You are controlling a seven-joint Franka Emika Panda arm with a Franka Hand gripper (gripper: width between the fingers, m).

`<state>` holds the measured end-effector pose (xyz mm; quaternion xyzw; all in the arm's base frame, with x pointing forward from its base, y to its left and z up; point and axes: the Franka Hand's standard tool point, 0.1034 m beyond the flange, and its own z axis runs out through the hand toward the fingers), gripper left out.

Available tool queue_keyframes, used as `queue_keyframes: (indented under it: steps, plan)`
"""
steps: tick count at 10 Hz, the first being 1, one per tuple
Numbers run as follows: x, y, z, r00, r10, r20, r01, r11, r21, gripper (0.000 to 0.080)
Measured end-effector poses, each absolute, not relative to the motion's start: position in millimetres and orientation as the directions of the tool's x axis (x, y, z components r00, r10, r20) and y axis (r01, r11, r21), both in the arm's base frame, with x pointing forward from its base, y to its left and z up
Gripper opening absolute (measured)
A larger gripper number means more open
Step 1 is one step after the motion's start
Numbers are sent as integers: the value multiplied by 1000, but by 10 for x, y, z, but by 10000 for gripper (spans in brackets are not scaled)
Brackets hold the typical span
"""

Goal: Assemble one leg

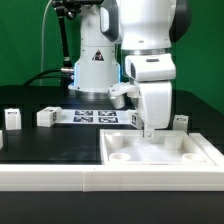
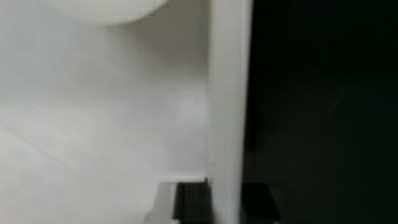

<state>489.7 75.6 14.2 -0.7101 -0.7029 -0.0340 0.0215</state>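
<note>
**A:** What do the legs look like, and where are they?

**B:** They are small white rectangular blocks, each with a black-and-white square tag on one face. The far-left leg stands on the black table at the exterior view's left edge. The second leg lies on its side near it, just beside the marker board. The right-hand leg stands behind the far edge of the square panel, toward the exterior view's right. All three are well apart from one another.

**A:** Does anything there hold something?

**B:** Only the panel could, since it has a raised rim and recesses at its corners. In the wrist view, one round raised post shows in part, its hole out of view.

**A:** What's the count?

**B:** Three legs that I can see clearly, one panel and one marker board. A small white shape sits just left of the gripper in the exterior view. It may be a fourth leg, but it is too hidden to be sure.

**A:** And the gripper?

**B:** It points straight down from the arm, with its tips at the panel's far edge. The wrist view shows a narrow white upright strip running toward the fingers, with the panel on one side and the dark table on the other. I cannot tell whether the fingers are pressed onto the strip or stand free of it.
</note>
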Motion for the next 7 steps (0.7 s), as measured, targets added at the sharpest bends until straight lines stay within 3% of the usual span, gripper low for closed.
queue_keyframes:
  steps: [3, 4, 5, 6, 7]
  plan:
    - [4893, 752, 138, 20, 997, 79, 1000, -21, 15, 62]
    - [4893, 749, 137, 21, 997, 78, 1000, -22, 15, 250]
    - [4893, 748, 137, 21, 997, 78, 1000, -22, 15, 250]
    - [4893, 746, 136, 21, 997, 78, 1000, -23, 15, 432]
    - [4893, 745, 136, 22, 997, 78, 1000, -23, 15, 563]
